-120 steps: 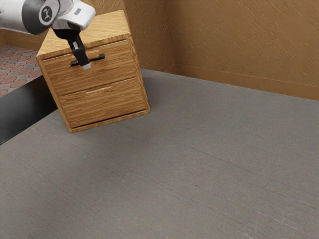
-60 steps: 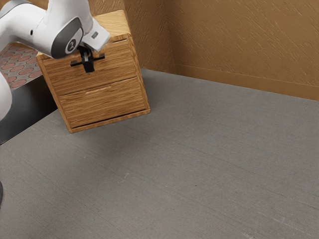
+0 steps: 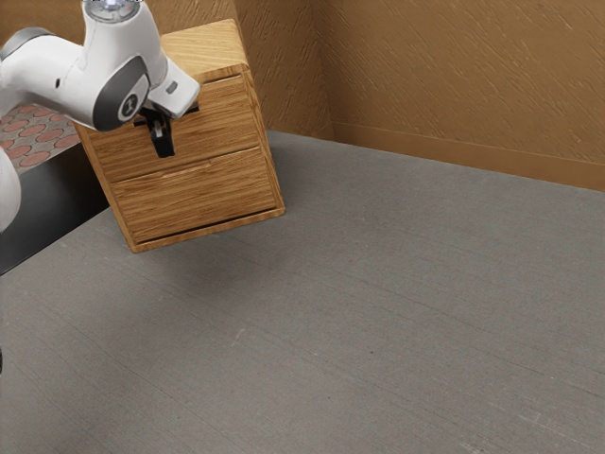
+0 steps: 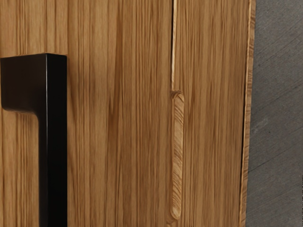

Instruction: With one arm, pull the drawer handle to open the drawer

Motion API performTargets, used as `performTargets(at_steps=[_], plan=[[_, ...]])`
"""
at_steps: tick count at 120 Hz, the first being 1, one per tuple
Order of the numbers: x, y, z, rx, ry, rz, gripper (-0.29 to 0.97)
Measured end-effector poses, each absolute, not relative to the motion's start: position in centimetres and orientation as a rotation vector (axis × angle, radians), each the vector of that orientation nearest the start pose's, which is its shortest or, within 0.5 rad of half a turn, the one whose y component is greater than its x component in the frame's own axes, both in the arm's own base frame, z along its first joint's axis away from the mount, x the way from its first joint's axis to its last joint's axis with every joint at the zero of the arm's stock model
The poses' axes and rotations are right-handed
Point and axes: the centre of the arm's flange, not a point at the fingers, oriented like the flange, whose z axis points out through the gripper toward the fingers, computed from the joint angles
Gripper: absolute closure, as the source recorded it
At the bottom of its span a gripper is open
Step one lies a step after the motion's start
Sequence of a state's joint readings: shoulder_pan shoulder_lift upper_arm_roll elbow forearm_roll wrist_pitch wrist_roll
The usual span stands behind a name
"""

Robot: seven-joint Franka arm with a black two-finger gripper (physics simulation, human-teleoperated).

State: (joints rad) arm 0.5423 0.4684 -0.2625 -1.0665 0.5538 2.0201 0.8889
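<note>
Your black two-finger gripper (image 3: 161, 144) hangs at the long black bar handle (image 4: 53, 142) of the wooden cabinet's top drawer (image 3: 213, 123), at the grey table's (image 3: 397, 312) far corner. The handle's long axis runs across the drawer's width. Grip state: cannot tell.

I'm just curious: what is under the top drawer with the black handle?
A second drawer with a flat wooden grip, then the grey tabletop. Its front hides whatever is inside.

A black handle (image 4: 52, 142) of square section lies against a wood-grain drawer front (image 4: 118, 118) and turns at a right angle at one end. A narrow seam (image 4: 173, 42) runs parallel to the bar and meets a long rounded wooden grip (image 4: 177, 156). Beyond the cabinet edge (image 4: 246, 118) lies the grey tabletop (image 4: 277, 118).
</note>
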Motion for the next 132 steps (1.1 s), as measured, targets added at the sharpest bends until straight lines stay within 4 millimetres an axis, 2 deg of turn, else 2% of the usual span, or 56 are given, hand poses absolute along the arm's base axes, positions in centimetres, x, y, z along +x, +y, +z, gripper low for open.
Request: performTargets(at_steps=[13, 28, 46, 75, 104, 126, 132], plan=[[66.8, 28.0, 62.0, -2.386, 0.83, -0.198, -0.02], [66.3, 26.7, 61.7, -2.396, 0.854, -0.185, 0.0], [65.0, 23.9, 62.7, -2.392, 0.889, -0.181, 0.0], [63.0, 19.4, 63.3, -2.388, 0.951, -0.172, 0.01], [60.4, 16.4, 63.8, -2.386, 0.981, -0.157, 0.08], [59.2, 15.1, 63.6, -2.39, 0.998, -0.143, -0.03], [58.9, 14.7, 63.9, -2.385, 1.0, -0.145, 0.03]])
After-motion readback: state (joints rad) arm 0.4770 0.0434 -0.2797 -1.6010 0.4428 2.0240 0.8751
